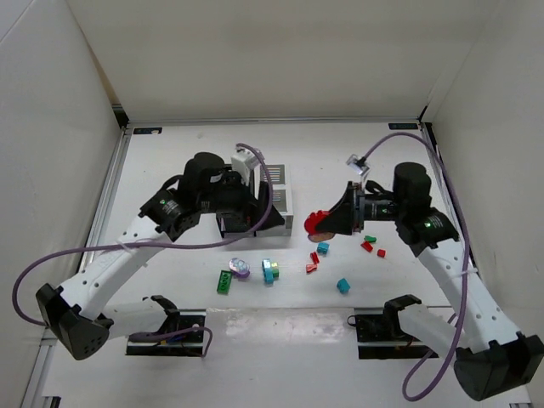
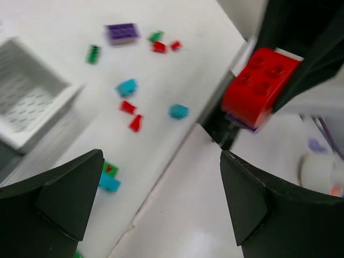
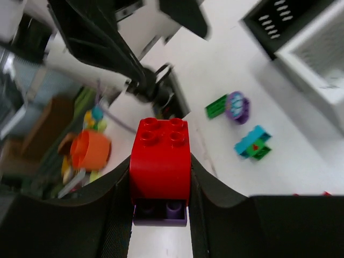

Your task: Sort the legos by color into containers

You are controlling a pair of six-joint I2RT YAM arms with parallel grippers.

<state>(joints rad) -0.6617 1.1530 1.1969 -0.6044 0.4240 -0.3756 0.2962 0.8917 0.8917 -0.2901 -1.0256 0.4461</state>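
My right gripper (image 3: 160, 171) is shut on a large red brick (image 3: 160, 161) with a purple brick (image 3: 160, 210) stuck under it, held above the table. In the top view that gripper (image 1: 330, 223) holds the red brick (image 1: 316, 223) just right of the bins. My left gripper (image 1: 259, 219) is open and empty, hovering over the bin block; its fingers (image 2: 70, 199) frame bare table. The containers show as a white bin (image 1: 277, 183), partly hidden by the left arm, and as a white bin (image 2: 27, 102) in the left wrist view. Small loose legos lie in front: green (image 1: 223, 281), teal (image 1: 343, 285), red (image 1: 313, 259).
More loose pieces: a purple round piece (image 1: 240, 269), a teal-green stack (image 1: 270, 271), red and green bits (image 1: 369, 245). White walls enclose the table on three sides. The arm bases (image 1: 170, 327) sit at the near edge. A purple cable (image 1: 255, 157) loops over the bins.
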